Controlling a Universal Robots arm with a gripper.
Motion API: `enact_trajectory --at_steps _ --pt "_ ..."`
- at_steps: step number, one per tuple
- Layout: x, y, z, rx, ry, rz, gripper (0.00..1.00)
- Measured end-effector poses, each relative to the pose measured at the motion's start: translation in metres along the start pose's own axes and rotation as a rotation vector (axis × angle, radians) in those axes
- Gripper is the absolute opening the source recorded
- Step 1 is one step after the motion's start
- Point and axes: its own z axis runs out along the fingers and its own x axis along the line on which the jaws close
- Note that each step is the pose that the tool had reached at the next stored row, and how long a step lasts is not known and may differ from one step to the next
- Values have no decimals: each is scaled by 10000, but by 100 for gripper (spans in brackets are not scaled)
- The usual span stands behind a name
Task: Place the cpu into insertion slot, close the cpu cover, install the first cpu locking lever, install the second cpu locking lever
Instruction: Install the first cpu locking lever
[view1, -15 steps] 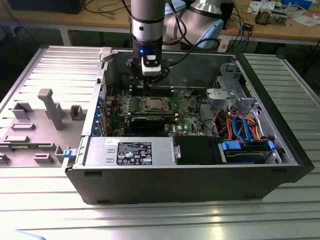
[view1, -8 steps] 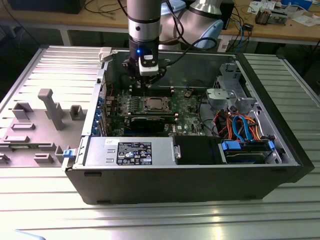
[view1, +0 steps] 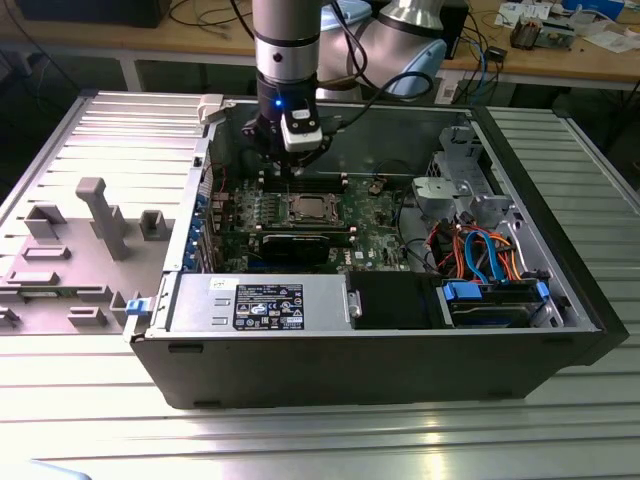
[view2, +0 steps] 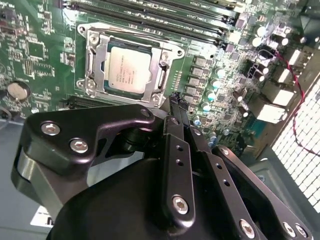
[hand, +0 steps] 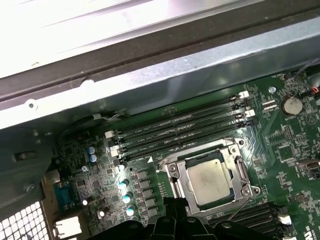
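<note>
Hovering over the board, fingers pinched together on nothing.
Gripper (view2: 176, 101) hangs empty; the cpu (view2: 129, 70) sits in the insertion slot (view2: 89, 85), the cpu cover (view2: 161, 75) looking flat around it, below and just beyond the fingertips.
</note>
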Motion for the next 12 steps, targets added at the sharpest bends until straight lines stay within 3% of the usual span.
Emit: enact_trajectory --at_steps 7,12 --pt "73 -20 -1 -7 -17 -193 11" --pt "78 -21 -1 -10 -3 -838 11"
